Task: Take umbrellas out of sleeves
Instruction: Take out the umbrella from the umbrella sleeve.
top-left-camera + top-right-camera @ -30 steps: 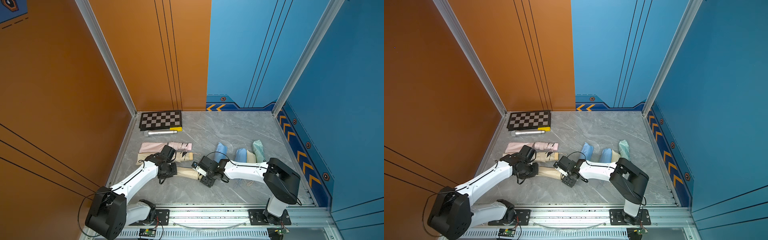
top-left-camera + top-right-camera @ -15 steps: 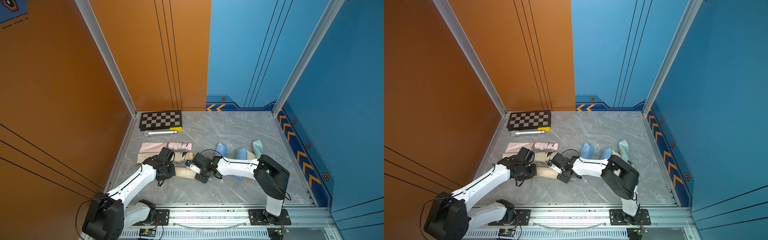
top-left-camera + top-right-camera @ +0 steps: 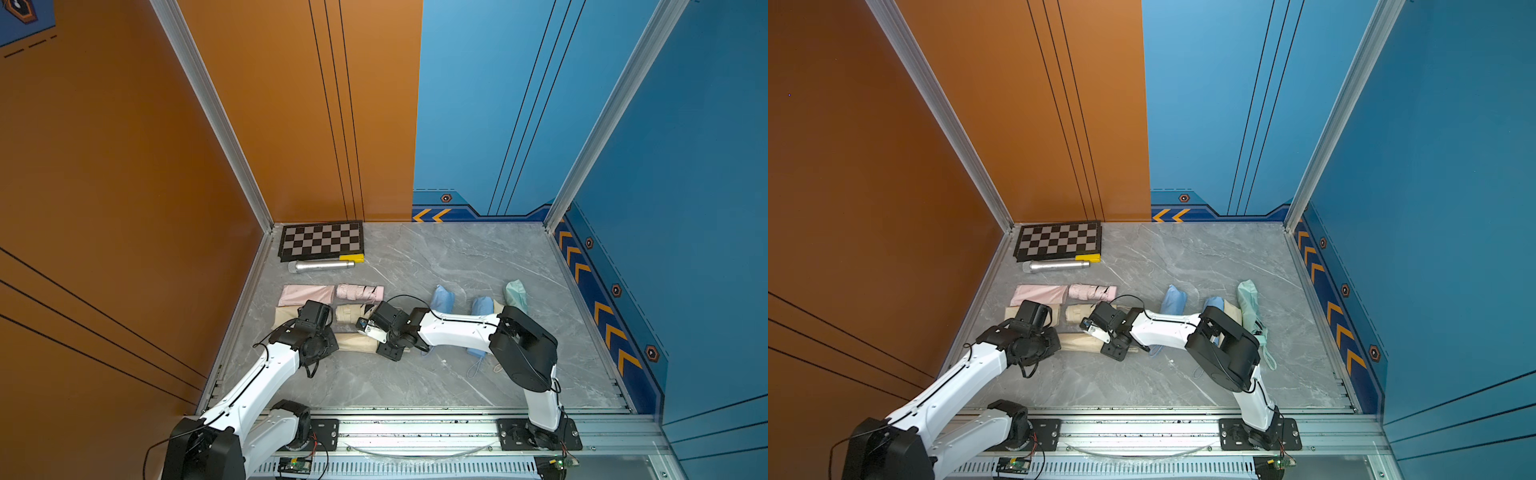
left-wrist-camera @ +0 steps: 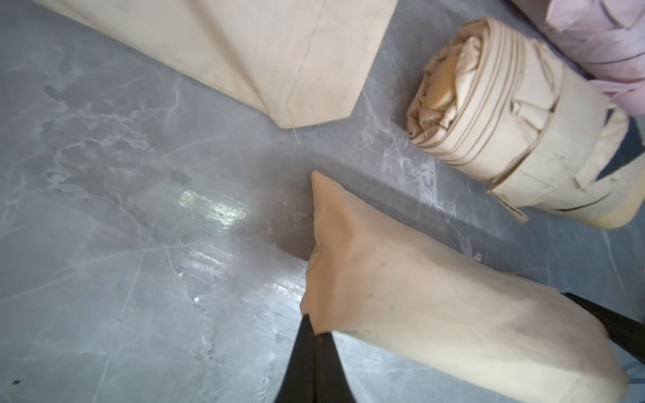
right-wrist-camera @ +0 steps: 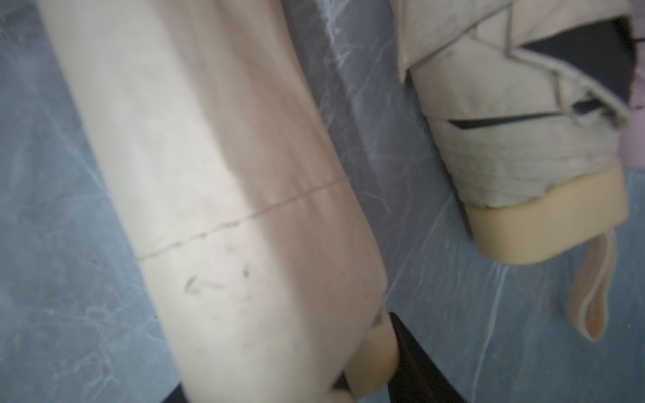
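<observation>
Cream sleeve (image 4: 436,314), umbrella inside, lies on the tabletop (image 3: 436,249) low centre in both top views, between the two arms. Left hand (image 4: 316,331): fingers pressed together, pinching the sleeve's closed corner, fabric only as far as I can tell. Right hand (image 3: 376,343) sits at the open end. The right wrist view shows the cream handle (image 5: 375,356) poking out with one black finger (image 5: 415,370) touching it; the other finger is hidden under the sleeve, so clamped or not, cannot tell.

Step in hand, my read: strip this umbrella. To do it well, left keeps the corner pinch and stays put. Right takes the handle only, no hem in the jaws, then pulls straight along the sleeve toward frame right, low over the tabletop. An off-axis pull would likely bunch the fabric.

Just above in frame: bare cream umbrella (image 3: 349,313) beside flat empty cream sleeve (image 3: 286,318). Above those: pink umbrella (image 3: 359,292), pink sleeve (image 3: 307,294). Blue sleeves (image 3: 441,297) and mint sleeve (image 3: 515,291), right of centre, look full.

Versus a second ago: right hand has shifted left onto the sleeve mouth and less sleeve shows between the hands. Left hand has shifted a little left too.
</observation>
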`<state>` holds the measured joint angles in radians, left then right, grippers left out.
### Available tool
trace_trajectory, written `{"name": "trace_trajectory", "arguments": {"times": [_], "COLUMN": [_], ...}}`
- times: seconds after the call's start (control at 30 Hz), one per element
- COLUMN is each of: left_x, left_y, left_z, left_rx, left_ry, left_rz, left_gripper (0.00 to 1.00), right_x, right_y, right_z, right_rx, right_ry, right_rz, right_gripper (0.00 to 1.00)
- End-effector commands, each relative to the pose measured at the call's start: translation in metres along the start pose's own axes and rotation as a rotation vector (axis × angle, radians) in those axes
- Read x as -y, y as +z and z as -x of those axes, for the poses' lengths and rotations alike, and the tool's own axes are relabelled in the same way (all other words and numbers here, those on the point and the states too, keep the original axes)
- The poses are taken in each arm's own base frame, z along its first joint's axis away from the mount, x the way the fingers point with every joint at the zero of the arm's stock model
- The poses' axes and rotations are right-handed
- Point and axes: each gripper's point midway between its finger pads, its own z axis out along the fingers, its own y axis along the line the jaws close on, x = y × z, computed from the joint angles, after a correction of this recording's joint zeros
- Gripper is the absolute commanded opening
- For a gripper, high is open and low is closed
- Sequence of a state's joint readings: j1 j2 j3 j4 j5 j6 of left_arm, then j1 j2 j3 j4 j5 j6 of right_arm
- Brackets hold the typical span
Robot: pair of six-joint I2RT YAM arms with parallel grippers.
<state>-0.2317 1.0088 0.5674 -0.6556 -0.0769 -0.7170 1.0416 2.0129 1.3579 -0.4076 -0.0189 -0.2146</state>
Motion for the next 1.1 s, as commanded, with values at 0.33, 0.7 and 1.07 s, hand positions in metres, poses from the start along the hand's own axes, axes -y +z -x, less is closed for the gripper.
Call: {"name": "trace_trajectory", "arguments": {"times": [0.33,0.7,1.07], "left_x": [-0.022,-0.027,-0.033], "left_y": [0.003,0.004,0.002], "left_z": [0.02,0.027,0.034], "left_rx": [0.077,0.098,0.112], "left_ry": [-0.119,-0.159,-0.21], "left_rz": [0.029,0.027,0.029], "left_gripper": [0.0,0.0,0.0], "right_x": [-0.008,-0.006,-0.003], "right_y": [0.026,0.027,0.025], "right_z": [0.003,0.0,0.007], "right_rx": [-0.048,-0.062,-0.046], "right_ry": [-0.063,-0.074,-0.079], "right_rz": [0.042,0.049,0.049], "right_gripper": [0.31,0.3,0.3]}}
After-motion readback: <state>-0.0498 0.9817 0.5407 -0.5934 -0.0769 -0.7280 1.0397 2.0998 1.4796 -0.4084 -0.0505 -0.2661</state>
